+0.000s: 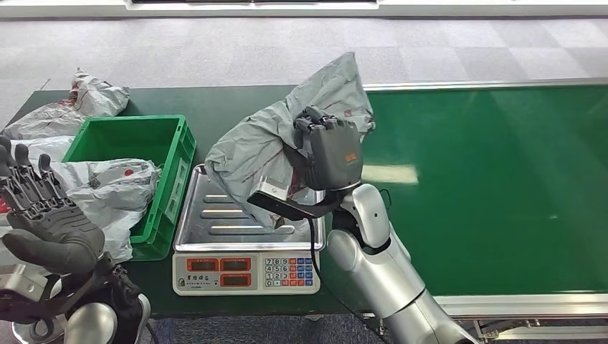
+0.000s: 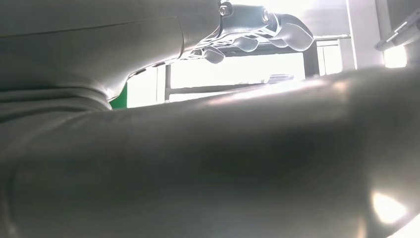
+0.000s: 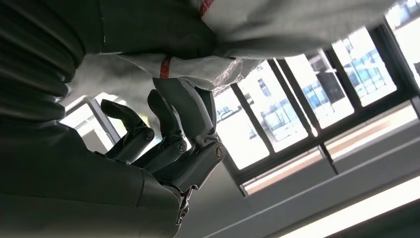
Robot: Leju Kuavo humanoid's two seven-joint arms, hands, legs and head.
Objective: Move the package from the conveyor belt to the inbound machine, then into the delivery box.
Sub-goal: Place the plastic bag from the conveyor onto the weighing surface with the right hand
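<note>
My right hand [image 1: 326, 147] grips a grey plastic package [image 1: 276, 140] and holds it tilted above the steel pan of the scale [image 1: 215, 222], the inbound machine. In the right wrist view the dark fingers [image 3: 183, 129] curl under the package [image 3: 277, 25], whose grey film has a red mark. The package's lower end hangs just over the pan's middle. My left hand [image 1: 43, 215] is raised at the lower left, palm up, fingers spread, holding nothing. The green delivery box [image 1: 133, 143] stands left of the scale. The green conveyor belt [image 1: 495, 186] lies to the right.
Several grey and white packages lie around the box: one behind it [image 1: 79, 107], one at its front left [image 1: 107, 190]. The scale's display and keypad [image 1: 247, 272] face me. A metal rail [image 1: 502, 84] edges the belt's far side.
</note>
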